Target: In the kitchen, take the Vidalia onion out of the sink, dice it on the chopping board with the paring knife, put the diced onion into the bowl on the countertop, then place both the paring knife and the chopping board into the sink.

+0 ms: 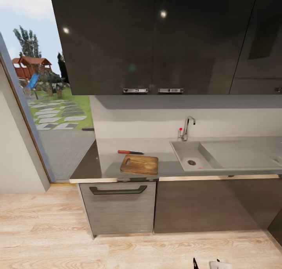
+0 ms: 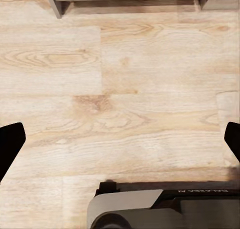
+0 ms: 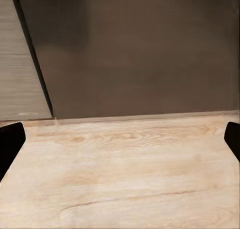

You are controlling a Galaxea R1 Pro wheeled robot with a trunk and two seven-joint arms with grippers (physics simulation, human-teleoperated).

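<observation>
the left gripper (image 2: pixel 120 139) hangs low over the pale wood floor (image 2: pixel 125 89), its two dark fingertips (image 2: pixel 11 141) spread wide at either side with nothing between them. the right gripper (image 3: pixel 120 139) is likewise spread wide and empty, facing the foot of the dark cabinet fronts (image 3: pixel 140 54) just above the floor.

farther off, the grey countertop (image 1: pixel 109 149) carries the chopping board (image 1: pixel 139 164), lying flat near the front edge, to the left of the sink. it is warm brown wood with rounded corners; the slot hole is too small to make out. just behind it, toward the wall, lies the paring knife (image 1: pixel 131 152), red handle pointing left and dark blade pointing right, apart from the board. the sink (image 1: pixel 184 155) is set into the countertop to the right, its round drain showing and a tiny red speck on the basin floor near the front edge. the onion cannot be made out in the basin. the faucet (image 1: pixel 188 128) with its red knob stands at the back edge.

judging by this, the robot already stands before the counter. it should keep its base still, raise the right arm and reach forward, keeping it clear of the counter edge.
</observation>
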